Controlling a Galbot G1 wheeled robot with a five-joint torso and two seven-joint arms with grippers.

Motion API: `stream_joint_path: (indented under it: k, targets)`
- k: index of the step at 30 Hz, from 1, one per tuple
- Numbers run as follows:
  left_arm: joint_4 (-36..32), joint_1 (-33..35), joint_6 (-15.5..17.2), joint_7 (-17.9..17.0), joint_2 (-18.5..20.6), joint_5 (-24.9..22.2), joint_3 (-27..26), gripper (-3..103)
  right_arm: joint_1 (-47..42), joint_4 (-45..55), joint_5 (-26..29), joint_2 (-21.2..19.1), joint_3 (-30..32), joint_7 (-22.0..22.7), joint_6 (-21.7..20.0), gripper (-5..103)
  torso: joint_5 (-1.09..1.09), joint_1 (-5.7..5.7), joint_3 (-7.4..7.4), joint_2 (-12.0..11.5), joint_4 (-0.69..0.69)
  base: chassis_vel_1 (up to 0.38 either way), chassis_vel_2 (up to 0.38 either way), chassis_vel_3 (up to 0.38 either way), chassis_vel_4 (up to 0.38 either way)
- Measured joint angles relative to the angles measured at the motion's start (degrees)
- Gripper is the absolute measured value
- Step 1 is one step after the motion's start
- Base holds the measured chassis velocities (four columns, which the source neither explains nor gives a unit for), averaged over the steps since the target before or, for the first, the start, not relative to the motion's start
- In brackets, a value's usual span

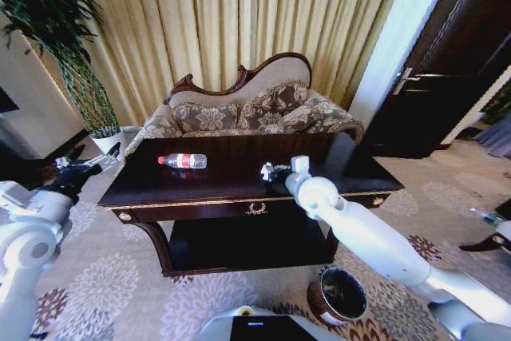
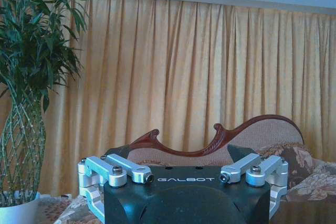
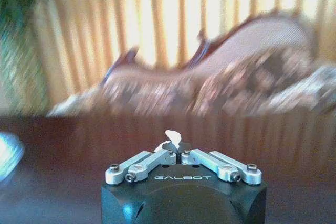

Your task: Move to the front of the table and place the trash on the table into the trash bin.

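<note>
Your right gripper (image 3: 176, 153) has its jaws clamped on a paper scrap (image 3: 172, 138); the bottle (image 1: 183, 160) remains on the counter (image 1: 335, 177), left gripper (image 1: 88, 162) jaws apart, trash bin (image 1: 339, 296) unfed.

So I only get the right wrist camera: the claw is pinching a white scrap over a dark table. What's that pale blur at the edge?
Observer: A clear bottle with a red label, lying on its side on the table.
Operator: Where's the bin?
Observer: The trash bin stands on the carpet in front of the table, toward the robot's right.
Operator: And the other arm?
Observer: The left claw hangs open and empty off the table's left end.
</note>
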Motion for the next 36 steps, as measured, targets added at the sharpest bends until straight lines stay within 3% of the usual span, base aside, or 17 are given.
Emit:
stream_joint_path:
  k: [3,4,12,18,25,31,36]
  targets:
    - [0.0,0.1,0.0,0.0,0.0,0.0,-0.1,100,-1.1,-0.4,-4.3,-1.2,2.5,-1.7,3.6,0,-0.01,0.0,0.0,0.0,0.0,0.0,0.0,0.0,0.0]
    - [-0.1,0.2,0.0,0.0,0.0,-0.1,-0.1,100,-2.7,-0.4,-8.9,-3.1,4.7,-2.5,5.8,0,0.0,0.0,0.0,0.0,-0.02,0.0,0.0,0.0,0.0]
    - [0.1,0.2,0.0,0.1,-0.4,-0.2,0.1,100,-9.9,1.3,-12.7,-7.7,11.4,-0.5,5.1,0,0.0,0.0,-0.01,0.0,-0.03,0.0,0.0,0.0,0.0]
    - [0.7,-0.4,-0.2,0.4,0.5,-1.0,0.3,100,-12.8,-3.1,-13.7,-10.3,17.4,-2.2,5.6,0,0.0,0.0,0.0,0.0,-0.01,0.0,0.0,0.0,0.0]
    - [2.3,-0.7,-0.1,0.8,2.4,-4.6,-0.4,100,-17.5,-4.5,-16.3,-11.5,23.8,-7.1,9.4,0,0.02,0.0,0.0,0.0,-0.02,0.0,0.0,0.0,0.0]
    - [4.8,-1.8,1.7,1.4,4.1,-6.2,-0.7,100,-23.5,1.2,-19.4,-11.0,30.0,-7.9,7.1,0,-0.02,0.0,0.0,0.0,-0.03,0.0,0.0,0.0,0.0]
    - [4.5,-2.6,5.6,0.4,4.6,-6.0,-1.1,100,-26.4,4.0,-20.0,-9.8,31.8,-7.2,5.9,0,-0.02,0.0,0.0,0.0,0.0,0.0,0.0,0.0,0.0]
